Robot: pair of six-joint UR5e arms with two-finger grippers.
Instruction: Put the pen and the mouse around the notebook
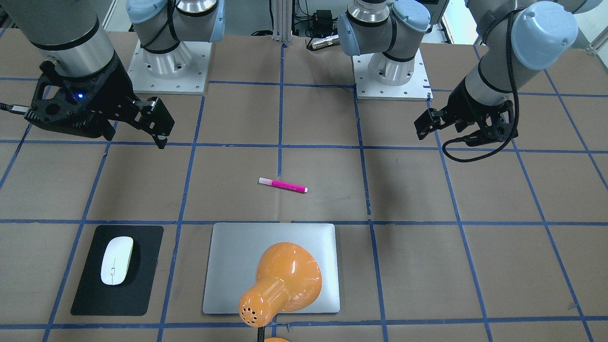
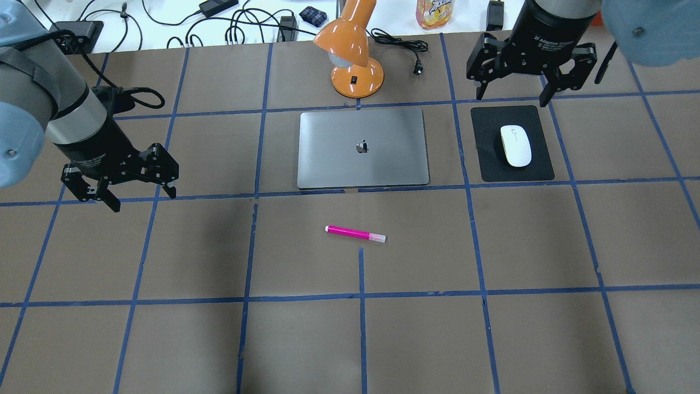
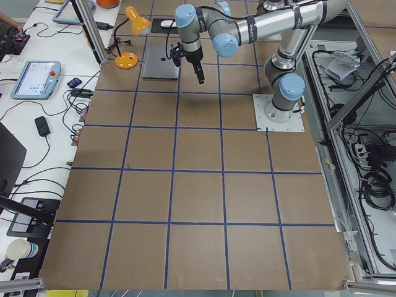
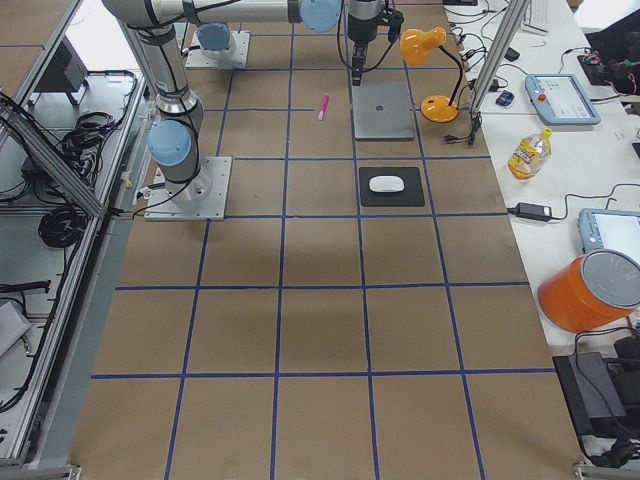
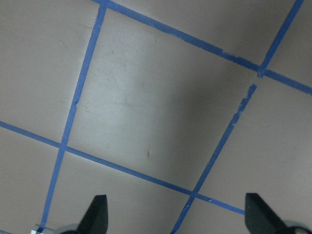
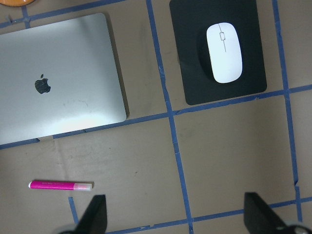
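Observation:
The magenta pen (image 2: 355, 233) lies alone on the brown table, on the robot's side of the silver notebook (image 2: 362, 148). In the front-facing view the pen (image 1: 283, 185) is apart from the notebook (image 1: 228, 266). The white mouse (image 2: 515, 145) rests on a black mat (image 2: 492, 164) to the notebook's right. My right gripper (image 2: 512, 98) hangs open high above bare table on my side of the mat; its wrist view shows mouse (image 6: 224, 52), notebook (image 6: 58, 83) and pen (image 6: 61, 185) below. My left gripper (image 2: 139, 194) is open and empty, over bare table left of the notebook.
An orange desk lamp (image 2: 353, 54) stands just behind the notebook, and its shade (image 1: 285, 280) overhangs the lid in the front-facing view. Cables, a plug (image 2: 418, 68) and a drinks bottle (image 2: 435, 13) lie along the far edge. Blue tape lines grid the table.

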